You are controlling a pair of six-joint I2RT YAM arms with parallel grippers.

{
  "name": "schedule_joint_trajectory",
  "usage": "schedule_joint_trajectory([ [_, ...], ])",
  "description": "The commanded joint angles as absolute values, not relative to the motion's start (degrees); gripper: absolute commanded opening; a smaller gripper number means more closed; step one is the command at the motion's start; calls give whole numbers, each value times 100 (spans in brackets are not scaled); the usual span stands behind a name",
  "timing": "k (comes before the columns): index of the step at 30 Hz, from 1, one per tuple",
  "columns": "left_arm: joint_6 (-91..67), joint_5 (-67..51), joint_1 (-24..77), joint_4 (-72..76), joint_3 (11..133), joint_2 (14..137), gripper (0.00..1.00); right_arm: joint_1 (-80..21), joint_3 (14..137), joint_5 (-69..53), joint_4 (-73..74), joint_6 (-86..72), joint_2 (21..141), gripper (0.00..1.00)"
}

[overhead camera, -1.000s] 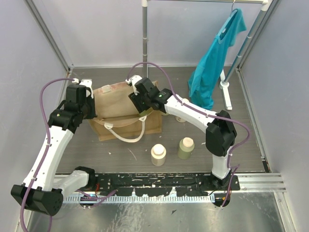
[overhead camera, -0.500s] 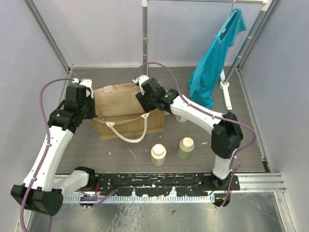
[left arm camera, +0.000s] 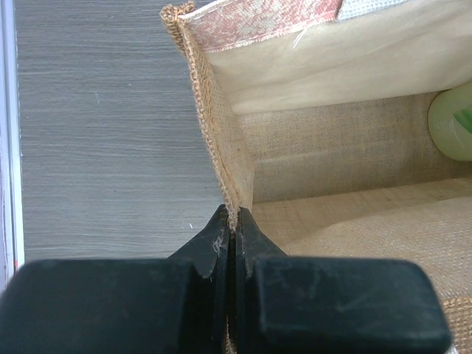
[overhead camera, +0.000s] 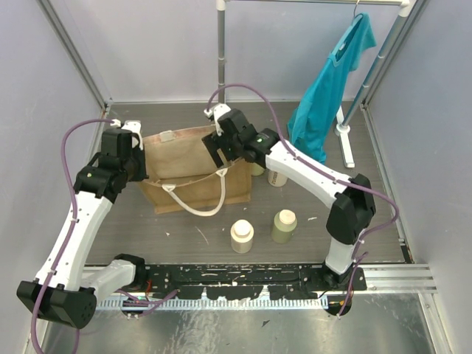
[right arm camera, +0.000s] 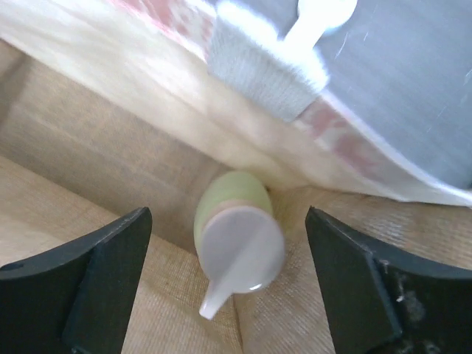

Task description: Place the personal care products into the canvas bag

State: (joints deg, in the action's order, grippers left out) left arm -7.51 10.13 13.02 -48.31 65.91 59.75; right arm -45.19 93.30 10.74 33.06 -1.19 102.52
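My left end effector is clamped on the nine-o'clock rim of the tan burlap tote. The right end effector gapes wide, empty, over the pale green pump bottle standing inside. On pulling out, I could snag the white rope handle and topple everything.

Bright, even light; right wrist view blurred.

Coarse woven burlap canvas bag; smooth plastic pump bottle.
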Motion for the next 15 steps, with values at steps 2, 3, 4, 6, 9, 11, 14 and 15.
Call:
schedule_joint_trajectory([
  [2,-738,1050,1291,-4799,6819,6014,8,-4428,10193,1017,3242,-178,9364,100],
  [3,-734,1049,1285,-4796,6813,6025,8,-4422,10254,959,3265,-200,9284,100],
  [4,-738,1052,1291,-4795,6824,6024,8,-4424,10298,913,3288,-235,9198,100],
  [6,-745,1061,1288,-4797,6837,6035,8,-4424,10335,955,3351,-317,8991,100],
  [9,-773,1072,1290,-4810,6880,6021,8,-4365,10343,1298,3630,-534,8643,100],
  [11,-778,1072,1292,-4834,6895,6022,8,-4326,10316,1598,3968,-719,8397,100],
  [14,-772,1060,1289,-4844,6916,6025,8,-4253,10102,1904,4548,-1061,8115,98],
  [15,-766,1060,1290,-4844,6910,6026,8,-4227,9953,1977,4749,-1165,8018,97],
])
